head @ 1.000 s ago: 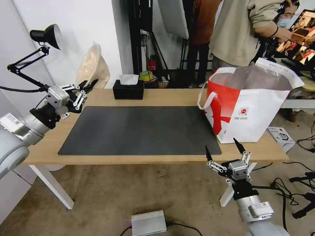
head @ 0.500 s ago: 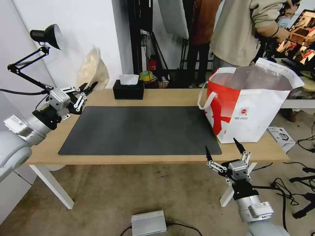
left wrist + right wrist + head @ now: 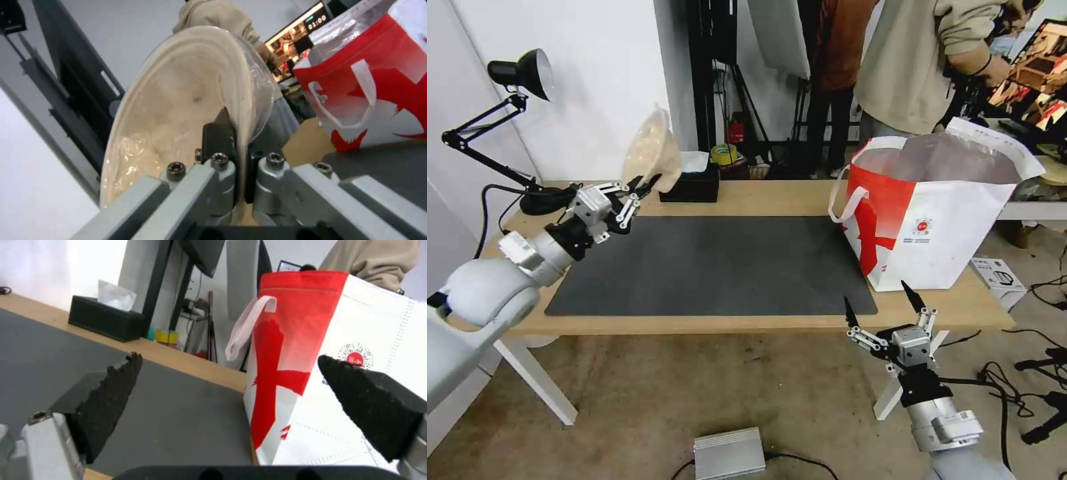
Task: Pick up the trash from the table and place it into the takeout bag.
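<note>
The light-wood surface (image 3: 747, 197) carries a dark grey mat (image 3: 714, 263), a black tissue box (image 3: 690, 187), a desk lamp's base (image 3: 540, 200) and the upright takeout bag (image 3: 940, 220).

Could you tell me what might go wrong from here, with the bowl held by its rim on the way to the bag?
The left gripper pinches only the thin rim of the wide white bowl, which stands on edge, so it may slip or pivot, and any scraps could spill onto the dark grey mat. The takeout bag sits at the table's far end and the bowl is wide, so it might catch the bag's rim. The right gripper waits open above the table's front edge.
</note>
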